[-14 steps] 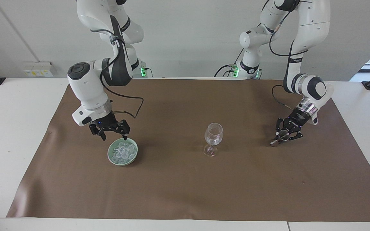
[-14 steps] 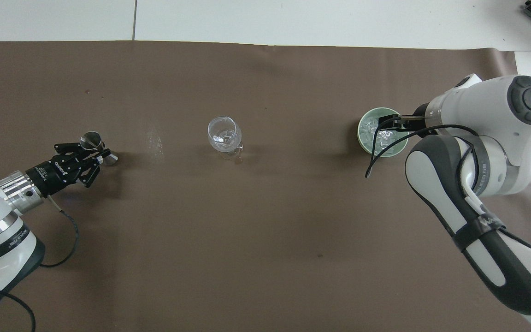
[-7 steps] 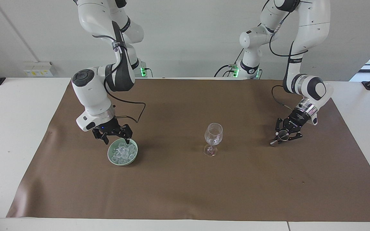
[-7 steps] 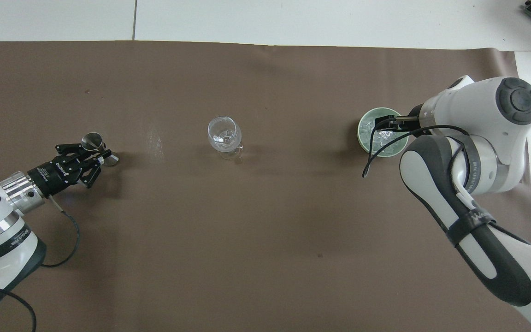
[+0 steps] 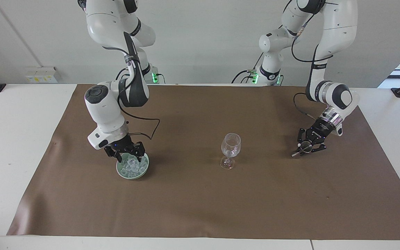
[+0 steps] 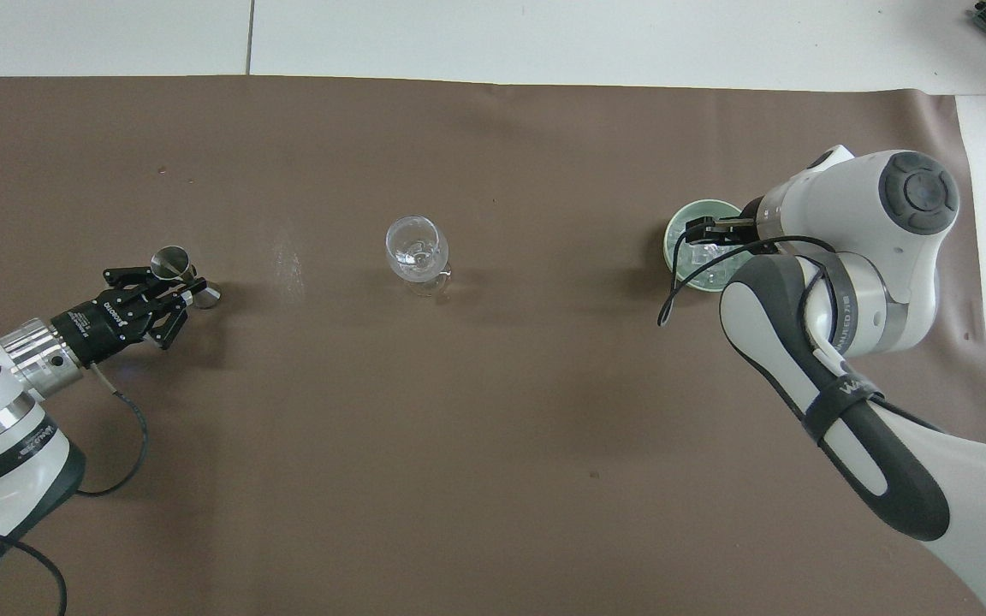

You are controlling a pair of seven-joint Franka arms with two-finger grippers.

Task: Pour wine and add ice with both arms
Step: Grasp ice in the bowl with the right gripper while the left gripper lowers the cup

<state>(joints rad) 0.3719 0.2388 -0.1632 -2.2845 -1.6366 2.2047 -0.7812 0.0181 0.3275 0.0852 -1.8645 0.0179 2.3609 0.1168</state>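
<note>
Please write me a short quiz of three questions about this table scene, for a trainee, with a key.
1. True or false: the wine glass lies on its side.
2. Choose one. The right tool is over: A) the pale green bowl with the ice; B) a bottle; C) a tray.
3. Short answer: what is the left tool shut on?

Key
1. False: it stands upright in the middle of the brown mat.
2. A: its open fingers reach down into the bowl.
3. The metal jigger, toward the left arm's end of the table.
</note>
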